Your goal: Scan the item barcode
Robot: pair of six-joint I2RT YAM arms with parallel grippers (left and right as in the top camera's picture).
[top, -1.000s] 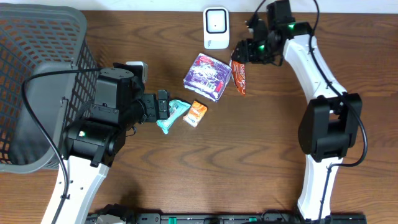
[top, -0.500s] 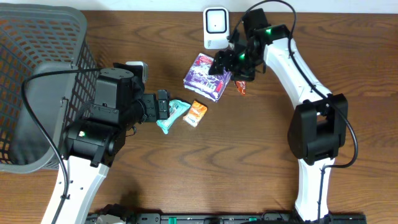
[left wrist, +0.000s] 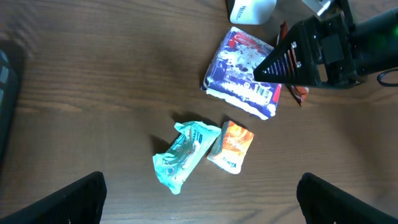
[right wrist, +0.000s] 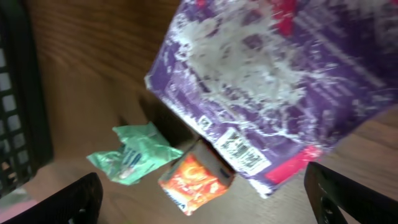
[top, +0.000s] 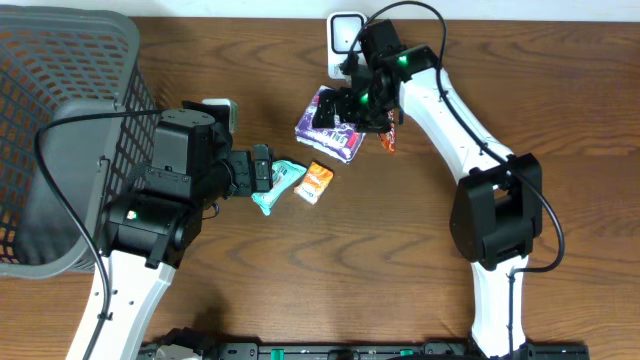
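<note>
The left arm (top: 165, 200) bends over the left side. The left tool (top: 262, 168) points right, its jaws spread wide around nothing. The right arm (top: 450, 105) reaches from the near right to the far middle. The right tool (top: 345, 108) tilts downward, jaws wide apart.

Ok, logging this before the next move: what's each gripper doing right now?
Left gripper: open, holding nothing.
Right gripper: open, over the purple packet, holding nothing.
</note>
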